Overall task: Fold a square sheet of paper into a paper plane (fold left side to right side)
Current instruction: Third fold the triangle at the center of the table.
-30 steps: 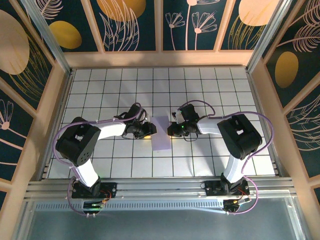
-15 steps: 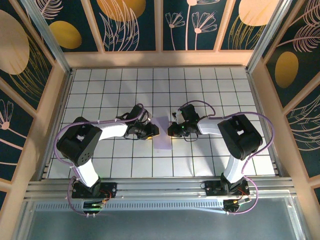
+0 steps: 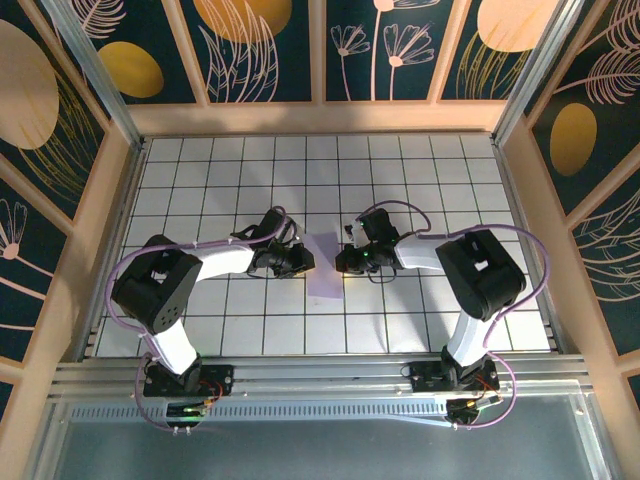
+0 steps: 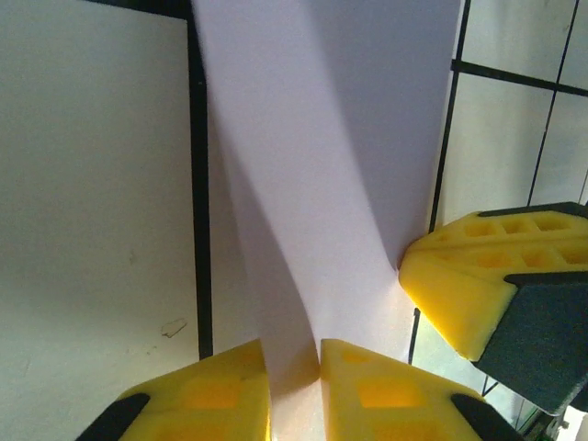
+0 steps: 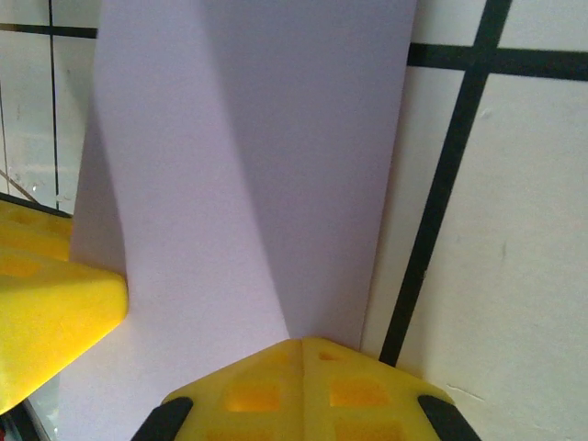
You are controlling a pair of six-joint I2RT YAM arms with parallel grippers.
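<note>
The lavender sheet of paper [image 3: 325, 268] lies folded into a narrow strip on the white grid tiles, between both grippers. My left gripper [image 3: 308, 262] is at its left edge. In the left wrist view a raised flap of the paper [image 4: 331, 165] runs down between the yellow fingers, and the left gripper [image 4: 294, 358] is closing on it. My right gripper [image 3: 343, 262] is at the right edge. Its fingers [image 5: 349, 386] are shut together with nothing between them, and the tip of the right gripper [image 5: 301, 347] rests on the paper [image 5: 248, 165]. A paper plane is out of view.
The tiled table [image 3: 200, 180] is boxed in by wooden walls [image 3: 90, 240] on the left, back and right. An aluminium rail [image 3: 320, 385] runs along the near edge by the arm bases. The two grippers' yellow fingers are close together over the paper.
My left gripper has edged right and partly closed its jaws around the paper's raised flap. The right gripper has stayed shut in the same place.
</note>
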